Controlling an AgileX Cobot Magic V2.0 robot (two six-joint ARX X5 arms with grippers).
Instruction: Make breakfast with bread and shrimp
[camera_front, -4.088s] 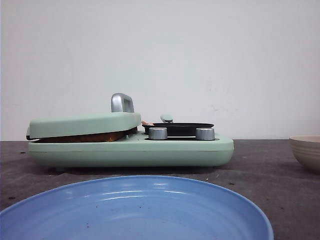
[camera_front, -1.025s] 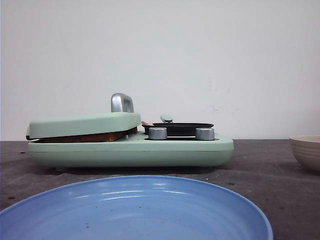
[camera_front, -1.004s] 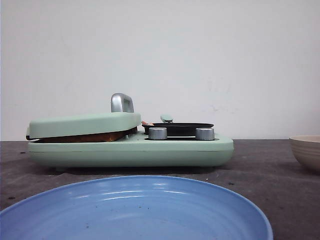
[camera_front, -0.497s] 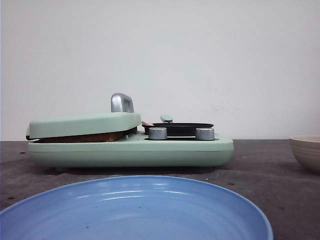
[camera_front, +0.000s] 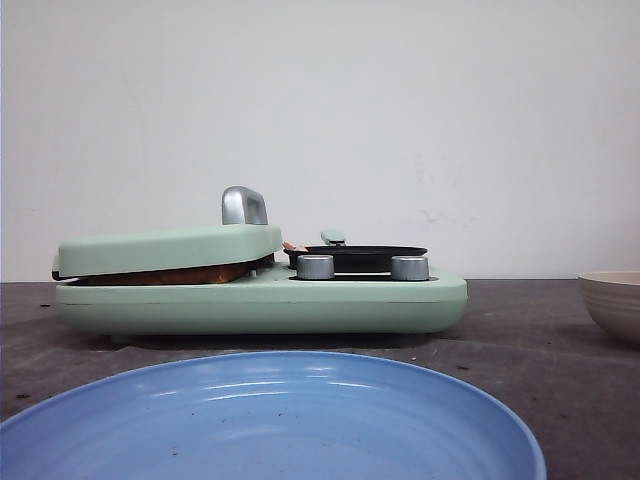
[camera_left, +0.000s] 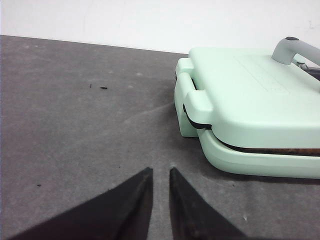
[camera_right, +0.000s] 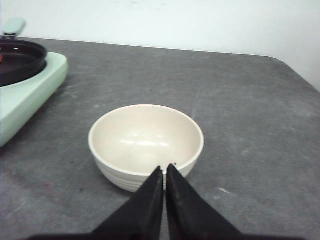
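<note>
The bread (camera_front: 165, 275) shows only as a brown strip between the shut lid (camera_front: 170, 248) and the base of the mint green breakfast maker (camera_front: 300, 305); the same bread strip (camera_left: 280, 150) shows in the left wrist view. A small pink piece of shrimp (camera_front: 292, 246) peeks over the rim of the black pan (camera_front: 360, 255). My left gripper (camera_left: 160, 171) hovers over bare table beside the maker's hinge end, fingers nearly together and empty. Just short of the beige bowl (camera_right: 146, 142), my right gripper (camera_right: 164, 167) is shut on nothing.
A large blue plate (camera_front: 270, 420) fills the front of the table. The empty beige ribbed bowl (camera_front: 612, 300) stands right of the maker. Two silver knobs (camera_front: 316, 267) sit below the pan. A white wall closes the back.
</note>
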